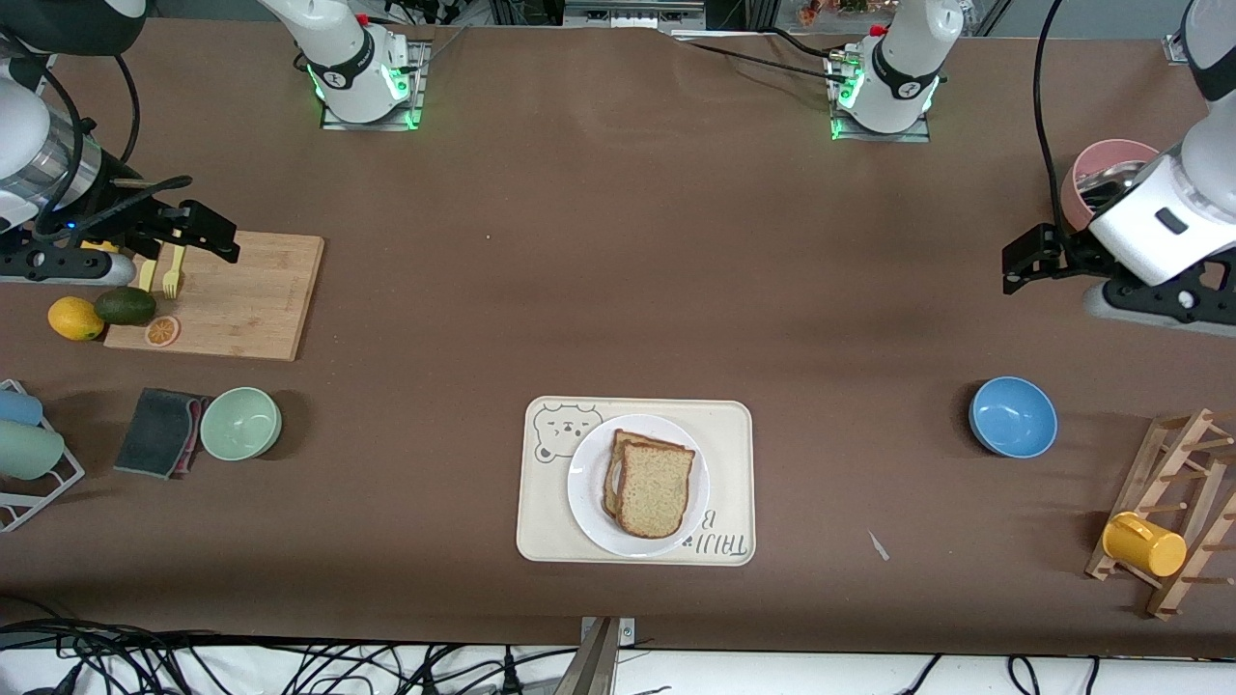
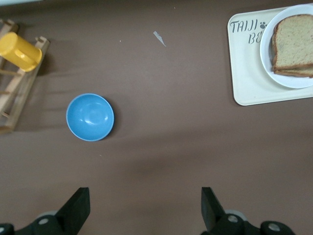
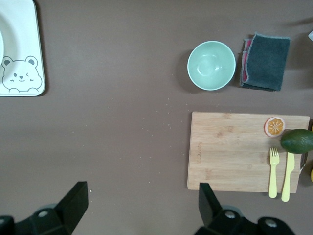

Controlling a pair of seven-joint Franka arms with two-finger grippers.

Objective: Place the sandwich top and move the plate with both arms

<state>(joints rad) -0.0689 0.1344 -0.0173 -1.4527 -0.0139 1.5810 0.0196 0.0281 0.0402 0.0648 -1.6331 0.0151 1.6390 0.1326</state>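
Two brown wholemeal bread slices (image 1: 653, 489) stacked on one round white plate (image 1: 589, 492). Left tool (image 2: 144, 208) open over bare counter (image 1: 618, 270); right tool (image 3: 142, 205) open, near wooden board (image 3: 234, 149).

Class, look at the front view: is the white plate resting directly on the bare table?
No. The plate sits on the cream tray, with the bread stacked on it.

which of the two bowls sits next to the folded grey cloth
The pale green bowl, toward the right arm's end of the table, right beside the grey cloth. The blue bowl stands alone toward the left arm's end, near the wooden rack.
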